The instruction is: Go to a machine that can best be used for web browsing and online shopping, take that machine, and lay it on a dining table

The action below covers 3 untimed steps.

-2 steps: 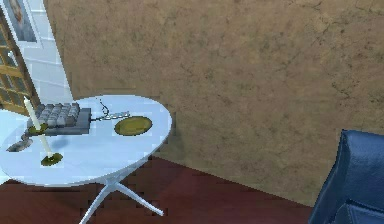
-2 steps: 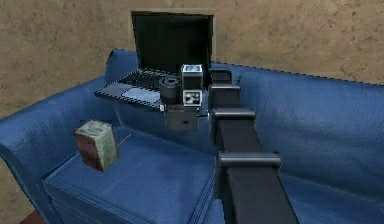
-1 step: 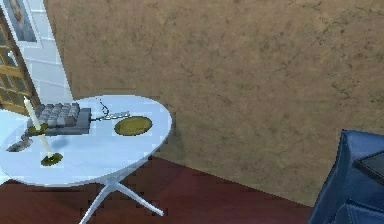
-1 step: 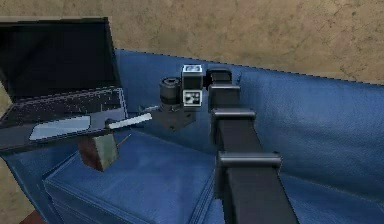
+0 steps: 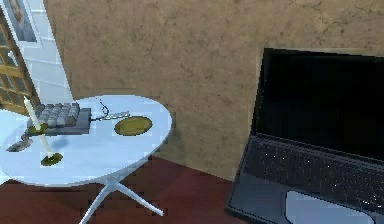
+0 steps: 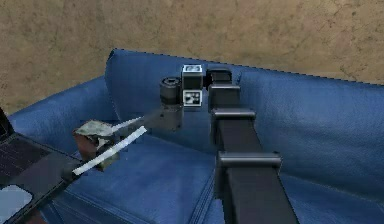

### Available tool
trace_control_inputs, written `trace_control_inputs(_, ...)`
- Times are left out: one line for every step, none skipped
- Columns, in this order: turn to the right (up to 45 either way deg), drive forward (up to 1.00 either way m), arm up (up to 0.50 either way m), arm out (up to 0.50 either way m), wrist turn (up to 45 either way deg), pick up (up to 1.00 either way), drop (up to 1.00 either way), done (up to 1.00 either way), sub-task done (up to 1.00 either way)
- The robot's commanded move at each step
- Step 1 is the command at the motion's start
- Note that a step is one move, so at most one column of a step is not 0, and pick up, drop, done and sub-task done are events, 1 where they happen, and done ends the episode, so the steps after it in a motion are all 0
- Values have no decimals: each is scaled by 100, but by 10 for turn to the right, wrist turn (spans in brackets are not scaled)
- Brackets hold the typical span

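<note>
The chief risk, as I judge it, is the laptop [image 5: 315, 140] itself. It stands lid-up from 2 to 5 o'clock in the forward view, and its corner shows again at 8 o'clock in the arm side view, just by the tips of the gripper [image 6: 95, 152]. I cannot tell whether the gripper holds it, or anything, or how its fingers are set, since they lie across a small box [image 6: 95, 130] on the sofa [image 6: 300, 110]. If the hold is only on one edge, the raised screen could lever the laptop loose during a turn. A finger could also snag the box and drag it along the cushion. The table [image 5: 100, 150], at 8 o'clock in the forward view, looks small and crowded, so the laptop could topple the candle [image 5: 32, 115] or overhang the rim. Whether it counts as a dining table is doubtful. Reading the tabletop as a clock face, a shallow gold dish [image 5: 132, 125] at 2 o'clock looks empty. The candle stands in a low holder [image 5: 47, 158] at 8 o'clock. The box's contents are hidden.
</note>
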Motion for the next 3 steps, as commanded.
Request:
trace_control_inputs(0, 0, 0, 0, -390, 0, 0, 0, 0)
trace_control_inputs(0, 0, 0, -22, 0, 0, 0, 0, 0)
trace_control_inputs(-450, 0, 0, 0, 0, 0, 0, 0, 0)
